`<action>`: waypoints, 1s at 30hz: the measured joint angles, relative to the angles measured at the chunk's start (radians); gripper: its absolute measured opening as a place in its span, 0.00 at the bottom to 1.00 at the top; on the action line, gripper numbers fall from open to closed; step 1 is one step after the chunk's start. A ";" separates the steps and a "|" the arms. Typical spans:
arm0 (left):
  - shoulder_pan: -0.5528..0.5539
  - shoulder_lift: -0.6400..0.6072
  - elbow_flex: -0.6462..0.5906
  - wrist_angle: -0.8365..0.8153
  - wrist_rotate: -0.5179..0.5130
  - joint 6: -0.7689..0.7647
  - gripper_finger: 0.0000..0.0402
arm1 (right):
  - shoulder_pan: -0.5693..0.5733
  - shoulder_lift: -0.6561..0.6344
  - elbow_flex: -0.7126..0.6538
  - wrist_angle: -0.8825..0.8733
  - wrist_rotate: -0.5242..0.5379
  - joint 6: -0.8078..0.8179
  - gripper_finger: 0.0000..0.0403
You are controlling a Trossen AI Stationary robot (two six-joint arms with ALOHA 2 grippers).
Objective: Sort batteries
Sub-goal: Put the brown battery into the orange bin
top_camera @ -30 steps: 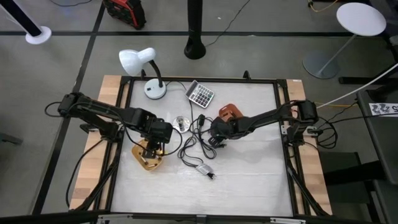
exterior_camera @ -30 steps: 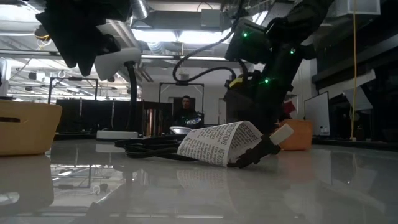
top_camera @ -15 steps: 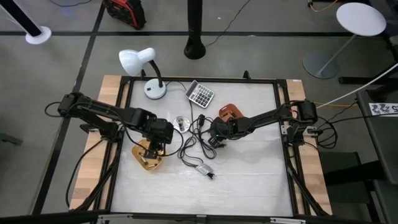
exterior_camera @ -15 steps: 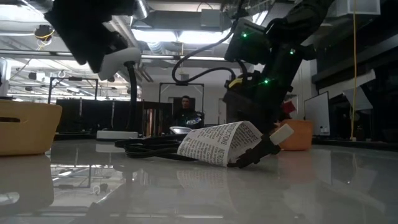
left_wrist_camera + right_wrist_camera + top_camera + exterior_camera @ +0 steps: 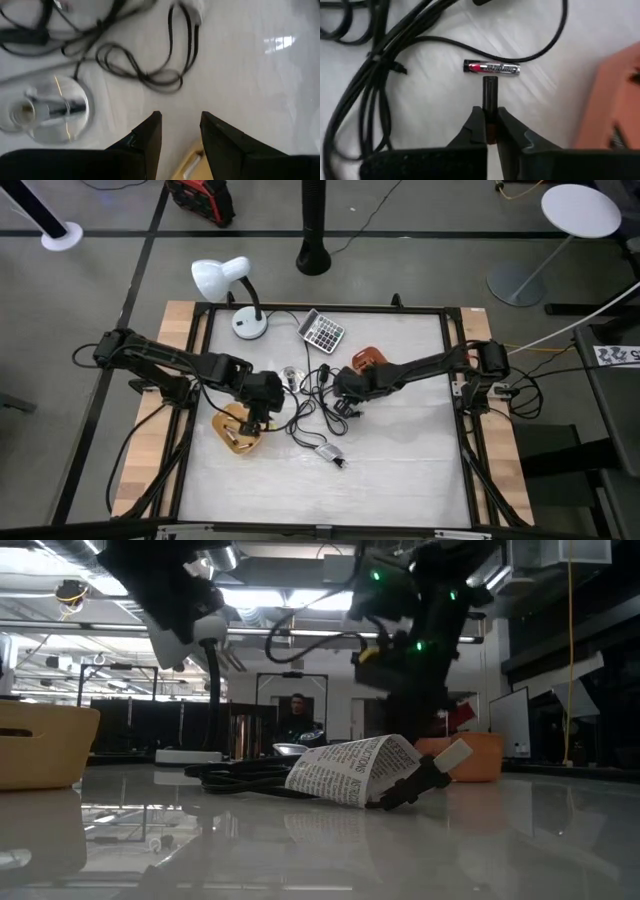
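My right gripper (image 5: 490, 131) is shut on a dark battery (image 5: 490, 95) over the middle of the table, beside the orange container (image 5: 367, 360). A second battery (image 5: 491, 68), red-and-silver labelled, lies on its side on the white tabletop just past the held one. My left gripper (image 5: 180, 125) hovers open with nothing between its fingers, at the far edge of the yellow tray (image 5: 238, 436). Near it stands a silvery dish (image 5: 47, 107) with another small battery lying in it. In the high view my left gripper (image 5: 262, 402) and my right gripper (image 5: 341, 392) stand close together. My right gripper pinches one end of the dark battery (image 5: 490, 111) between its two fingertips. The battery lies along the fingers and sticks out past their tips, its free end (image 5: 490, 80) pointing at the lying battery. The fingers slant down from the table's right side.
Black cables (image 5: 305, 412) lie tangled between the two grippers, with a grey labelled adapter (image 5: 328, 452) nearer the front. A calculator (image 5: 322, 330) and a white desk lamp (image 5: 225, 280) stand at the far edge. A person shows in the room behind.
My right gripper has shut on the dark battery and risen a little. My left gripper has moved toward the table's right, off the yellow tray's middle toward the silvery dish, staying open.
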 joint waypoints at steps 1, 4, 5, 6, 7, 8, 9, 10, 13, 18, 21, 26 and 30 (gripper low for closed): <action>0.000 0.000 -0.001 0.025 -0.004 0.000 0.31 | 0.000 -0.001 0.028 -0.047 0.001 -0.014 0.02; 0.000 0.000 -0.025 0.152 -0.023 -0.012 0.31 | 0.000 -0.001 0.102 -0.169 0.007 -0.041 0.02; 0.000 0.000 -0.036 0.199 -0.024 -0.011 0.31 | 0.000 -0.001 0.129 -0.214 0.007 -0.044 0.02; 0.000 0.000 -0.051 0.247 -0.024 -0.005 0.31 | 0.000 -0.001 0.157 -0.257 0.008 -0.052 0.03; 0.000 0.000 -0.067 0.292 -0.025 0.007 0.31 | 0.000 -0.001 0.187 -0.308 0.009 -0.066 0.03; 0.000 0.000 -0.083 0.331 -0.025 0.022 0.31 | 0.000 -0.003 0.214 -0.359 0.014 -0.079 0.03; 0.000 0.000 -0.102 0.369 -0.025 0.034 0.31 | 0.000 -0.004 0.239 -0.406 0.020 -0.089 0.03; 0.000 0.000 -0.124 0.412 -0.025 0.046 0.31 | 0.000 -0.004 0.263 -0.454 0.028 -0.091 0.03; 0.000 0.000 -0.184 0.531 -0.026 0.082 0.31 | 0.000 -0.004 0.328 -0.606 0.077 -0.092 0.03; 0.000 0.002 -0.284 0.776 -0.057 0.107 0.31 | 0.000 -0.006 0.368 -0.744 0.179 -0.092 0.04; 0.001 0.002 -0.339 0.941 -0.086 0.096 0.31 | 0.000 -0.006 0.368 -0.785 0.208 -0.094 0.06; 0.007 0.002 -0.398 1.079 -0.110 0.094 0.31 | 0.000 -0.006 0.368 -0.791 0.208 -0.148 0.13; 0.024 0.019 -0.422 1.136 -0.113 0.067 0.31 | -0.001 -0.006 0.368 -0.787 0.208 -0.150 0.22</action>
